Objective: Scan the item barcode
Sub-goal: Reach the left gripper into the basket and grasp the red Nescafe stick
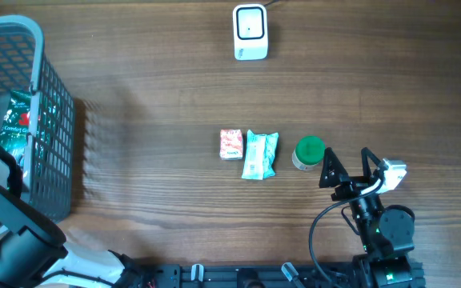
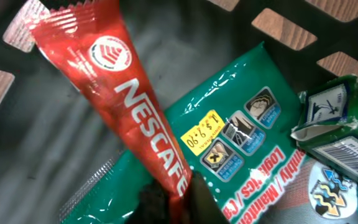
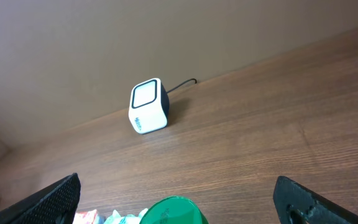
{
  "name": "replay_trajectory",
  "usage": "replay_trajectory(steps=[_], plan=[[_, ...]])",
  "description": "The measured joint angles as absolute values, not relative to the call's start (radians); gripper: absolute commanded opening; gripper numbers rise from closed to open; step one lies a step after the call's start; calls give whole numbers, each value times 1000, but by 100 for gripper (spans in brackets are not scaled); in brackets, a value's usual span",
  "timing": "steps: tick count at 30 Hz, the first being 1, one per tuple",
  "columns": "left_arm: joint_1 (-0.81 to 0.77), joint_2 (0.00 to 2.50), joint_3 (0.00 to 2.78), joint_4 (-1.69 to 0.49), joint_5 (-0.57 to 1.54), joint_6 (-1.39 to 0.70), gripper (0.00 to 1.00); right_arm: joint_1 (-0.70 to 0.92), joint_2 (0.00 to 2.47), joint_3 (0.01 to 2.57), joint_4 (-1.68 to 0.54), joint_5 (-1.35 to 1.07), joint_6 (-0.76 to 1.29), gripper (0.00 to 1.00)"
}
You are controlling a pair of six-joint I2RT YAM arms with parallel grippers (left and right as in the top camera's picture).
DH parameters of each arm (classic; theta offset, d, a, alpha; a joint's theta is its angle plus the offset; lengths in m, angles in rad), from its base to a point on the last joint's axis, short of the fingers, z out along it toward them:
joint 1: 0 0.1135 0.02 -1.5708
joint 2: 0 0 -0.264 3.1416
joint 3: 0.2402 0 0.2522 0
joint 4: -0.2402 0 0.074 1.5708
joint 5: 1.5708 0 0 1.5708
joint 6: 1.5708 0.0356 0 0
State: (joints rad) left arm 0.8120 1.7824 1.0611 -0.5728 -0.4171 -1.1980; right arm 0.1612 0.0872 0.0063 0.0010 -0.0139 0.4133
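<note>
The coffee stick (image 2: 126,93) looks like next to nothing in weight. It is a slim foil sachet, soft and floppy, with a glossy skin that could slide or crumple under a pinch. I'd say it is best taken at one flat crimped end, so the long body hangs free and its printed faces are clear for the scanner (image 1: 250,32). That is where the left claw (image 2: 173,200) has it, closed tight on the lower end as far as I can make out from the wrist view. Held by one end it will probably droop or swing, so it wants a gentle carry.

The stick is bright red, with white NESCAFE lettering down its length and a round white-and-red emblem near the top. I see no barcode on this face. It lies inside the basket (image 1: 54,120) at the left of the table (image 1: 150,88), across a green packet (image 2: 247,143). The right claw (image 1: 346,154) stands wide open and empty, just beside a green-lidded tub (image 1: 309,152).
</note>
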Motion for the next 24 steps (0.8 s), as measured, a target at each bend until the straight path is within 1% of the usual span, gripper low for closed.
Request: replay_trajectory(steps=[6,15,18,24], plan=[[812,1714,1057,-583,-402,-1199,4,161,87,6,1,-14,413,100],[812,1353,1057,-495,-337,-1200,4,161,87,6,1,-14,413,100],[812,1252,1058,-463,-293,-1200,4,161,87,6,1,-14,413,100],[783,1080,1057,-385,-109,-1202,4,161,87,6,1,-14,413,100]])
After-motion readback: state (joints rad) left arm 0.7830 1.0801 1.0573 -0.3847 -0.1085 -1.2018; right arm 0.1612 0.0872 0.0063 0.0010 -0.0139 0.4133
